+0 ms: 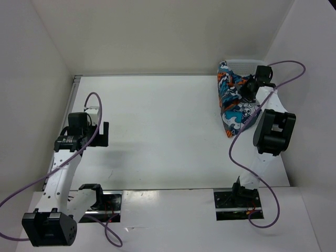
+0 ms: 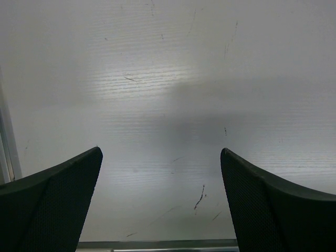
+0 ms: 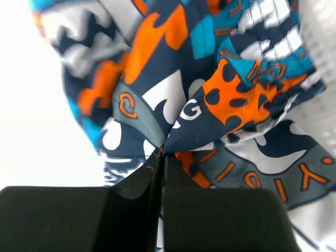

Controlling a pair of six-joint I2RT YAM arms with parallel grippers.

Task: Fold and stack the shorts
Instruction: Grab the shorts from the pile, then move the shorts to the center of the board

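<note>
The shorts [image 1: 234,102], with a teal, orange, white and dark cartoon print, hang bunched from the white mesh basket [image 1: 247,65] at the far right down onto the table. My right gripper [image 1: 247,89] is shut on a pinch of the shorts; in the right wrist view the fabric [image 3: 210,84] gathers into the closed jaws of the gripper [image 3: 161,155]. My left gripper [image 1: 98,134] is open and empty over bare table at the left; its fingers [image 2: 58,199] stand wide apart around nothing.
White walls enclose the table on the left, back and right. The basket sits in the far right corner, its mesh [image 3: 320,42] showing beside the fabric. A metal rail [image 2: 157,244] runs along the near table edge.
</note>
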